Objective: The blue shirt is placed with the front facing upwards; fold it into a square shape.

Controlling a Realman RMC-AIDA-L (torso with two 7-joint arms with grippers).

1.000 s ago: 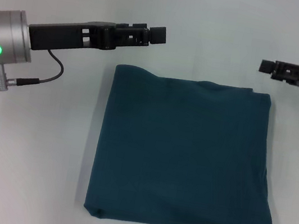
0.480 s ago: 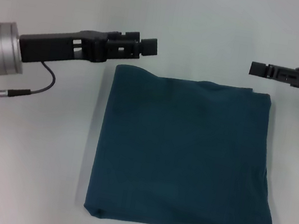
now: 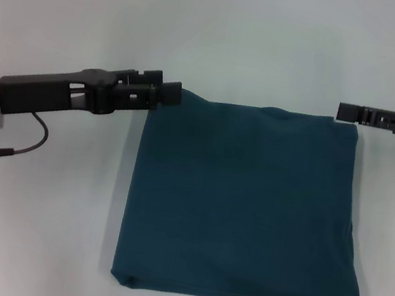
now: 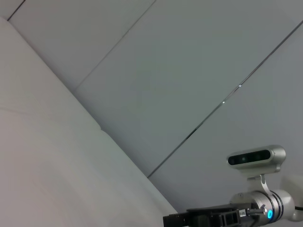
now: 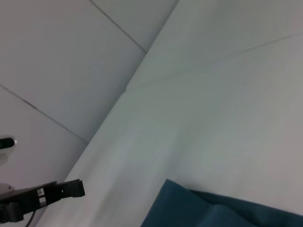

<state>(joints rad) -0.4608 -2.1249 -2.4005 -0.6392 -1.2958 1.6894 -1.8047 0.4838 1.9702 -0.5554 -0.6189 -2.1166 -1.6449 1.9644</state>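
shirt: blue shirt (image 3: 245,204) lies flat on the desk (image 3: 34,227), already folded to a near-square block; plain teal side up, no lettering showing; fold edges along left and near sides, a small pucker at the near left corner
shirt in right wrist view: one teal corner (image 5: 222,208) shows against the desk
left gripper: left gripper (image 3: 170,94) reaches in from the left, at the shirt's far left corner, tip overlapping the cloth edge in head view; cannot tell if it touches the cloth
left jaws: apart; they show side-on in head view
right gripper: right gripper (image 3: 347,112) comes in from the right, at the shirt's far right corner, just above the far edge in head view; contact unclear
right jaws: cannot tell whether apart or together; seen side-on as a thin black bar
left arm: silver wrist cylinder at left edge, thin black cable (image 3: 22,139) looping under it
desk: pale, plain surface
wrist views: each shows the other arm's gripper far off, plus wall panels
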